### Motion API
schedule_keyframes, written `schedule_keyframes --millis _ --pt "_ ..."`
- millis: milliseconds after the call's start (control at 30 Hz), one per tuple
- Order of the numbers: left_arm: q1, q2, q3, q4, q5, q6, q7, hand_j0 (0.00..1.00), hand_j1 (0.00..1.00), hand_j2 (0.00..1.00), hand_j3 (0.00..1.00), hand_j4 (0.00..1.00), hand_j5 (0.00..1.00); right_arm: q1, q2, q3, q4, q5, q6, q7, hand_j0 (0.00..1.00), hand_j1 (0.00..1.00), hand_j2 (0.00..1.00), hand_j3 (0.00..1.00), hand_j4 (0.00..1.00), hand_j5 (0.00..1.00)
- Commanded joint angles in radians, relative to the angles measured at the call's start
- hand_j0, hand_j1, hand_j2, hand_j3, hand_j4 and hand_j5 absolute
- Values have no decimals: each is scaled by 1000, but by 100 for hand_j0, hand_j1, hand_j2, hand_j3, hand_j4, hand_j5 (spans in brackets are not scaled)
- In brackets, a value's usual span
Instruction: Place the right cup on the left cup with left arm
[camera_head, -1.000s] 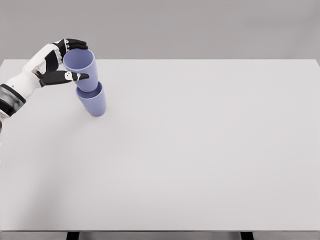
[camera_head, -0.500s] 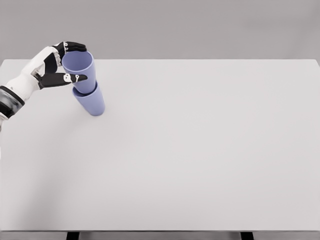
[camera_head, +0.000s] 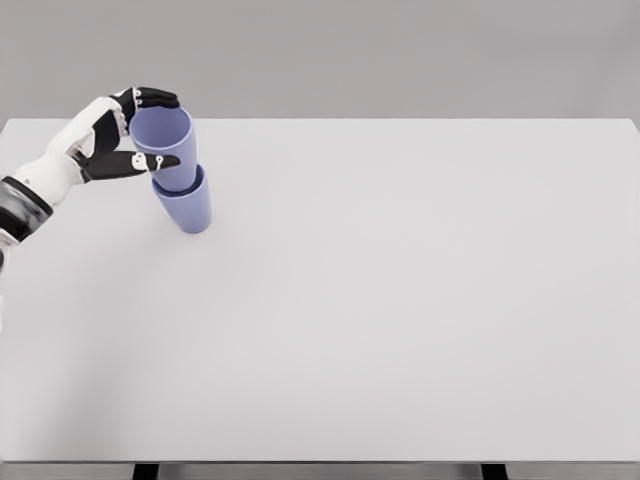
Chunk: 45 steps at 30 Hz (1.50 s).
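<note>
Two lavender-blue cups stand nested at the table's far left. The upper cup (camera_head: 167, 142) sits inside the lower cup (camera_head: 186, 207), and the stack leans slightly to the left. My left hand (camera_head: 150, 130) comes in from the left edge and is shut on the upper cup, with the black fingertips (camera_head: 157, 98) over its far rim and the thumb (camera_head: 158, 161) across its near side. The right arm is out of view.
The white table (camera_head: 400, 300) spans the whole view, with its front edge at the bottom and a grey wall behind. Two dark table legs (camera_head: 146, 470) show under the front edge.
The stack tipped left with my hand half a second ago and has now swung back to the right, nearer upright. My left hand stays on the upper cup.
</note>
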Motion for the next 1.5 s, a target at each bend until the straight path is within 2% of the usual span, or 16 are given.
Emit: schedule_keyframes --millis 0,300,433,733,967,1167,1267,1400,1467 --pt "0 0 0 -10 6 0 0 70 70 70 70 70 70 0 0 0 0 0 0 0 100 100 100 100 100 100" --pt "9 3 0 1 3 -1 0 71 71 71 71 71 71 0 0 0 0 0 0 0 100 100 100 100 100 100" --pt "11 3 -1 1 1 -3 0 84 84 84 84 84 84 0 0 0 0 0 1 0 100 100 100 100 100 100" --pt "11 3 -3 -5 1 -5 0 89 89 89 89 89 89 0 0 0 0 0 0 0 100 100 100 100 100 100" --pt "6 3 -1 -14 3 -9 0 90 90 90 90 90 90 0 0 0 0 1 0 0 100 100 100 100 100 100" --pt "8 4 5 -53 4 -9 0 100 100 100 100 100 100 0 0 0 0 0 0 0 100 100 100 100 100 100" --pt "14 6 23 -76 4 -9 0 100 100 100 100 100 100 0 0 -1 0 0 0 0 100 100 100 100 100 100" --pt "69 23 91 -132 4 -9 0 100 100 100 100 100 100 0 0 0 0 0 0 0 100 100 100 100 100 100" --pt "117 32 150 -183 6 -8 0 100 100 100 100 100 100 0 0 0 0 0 0 0 100 100 100 100 100 100"
